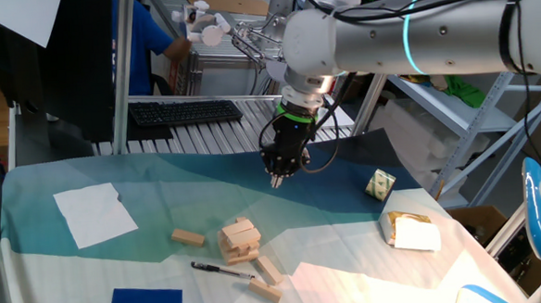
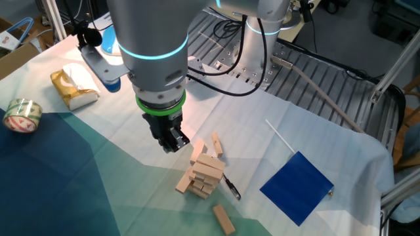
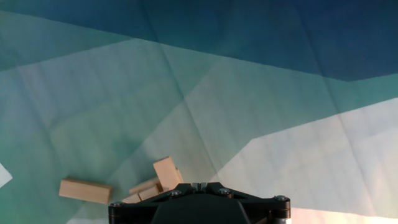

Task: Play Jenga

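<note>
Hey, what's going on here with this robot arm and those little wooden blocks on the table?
A single robot arm is playing Jenga. Its gripper hangs in the air above the cloth-covered table, holding nothing, back from a short, uneven stack of blocks. Several loose blocks lie around the stack, one off to the side and others by a black pen. No block is being touched right now. The fingers are closed.

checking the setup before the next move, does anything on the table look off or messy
The Jenga stack is short and crooked, its blocks skewed. Loose blocks lie scattered around it, and a black pen lies among them beside the stack.
</note>
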